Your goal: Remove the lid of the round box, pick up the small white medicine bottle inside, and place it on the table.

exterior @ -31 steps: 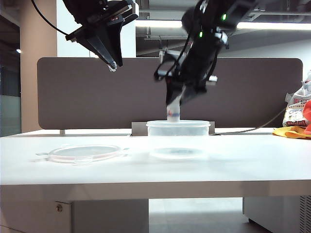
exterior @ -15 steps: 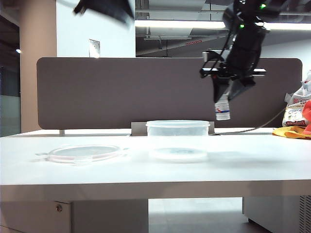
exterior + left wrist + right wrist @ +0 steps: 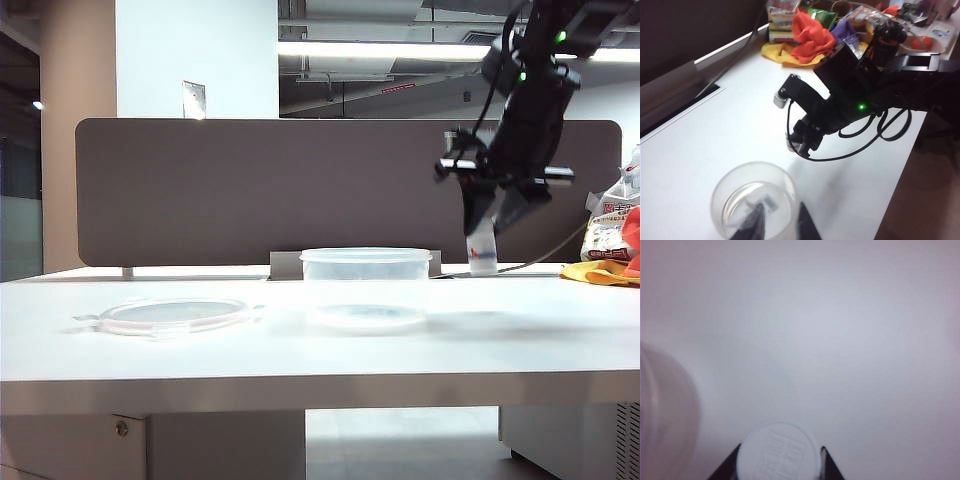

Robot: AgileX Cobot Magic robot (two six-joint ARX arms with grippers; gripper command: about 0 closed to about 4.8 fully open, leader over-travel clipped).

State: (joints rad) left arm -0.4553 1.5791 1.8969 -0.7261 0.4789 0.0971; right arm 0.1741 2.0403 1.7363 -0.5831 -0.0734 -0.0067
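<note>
Holding the small white medicine bottle [image 3: 483, 249] upright between its jaws, our right gripper [image 3: 487, 222] hangs to the right of the round box [image 3: 366, 268], with the bottle's base just above the table [image 3: 300, 345]. We judge the coming move a straight descent along the bottle's long axis onto bare desk. Our left gripper [image 3: 777, 221] hovers high over the open box, whether it is clenched we cannot tell, while the lid [image 3: 170, 315] lies far left.
</note>
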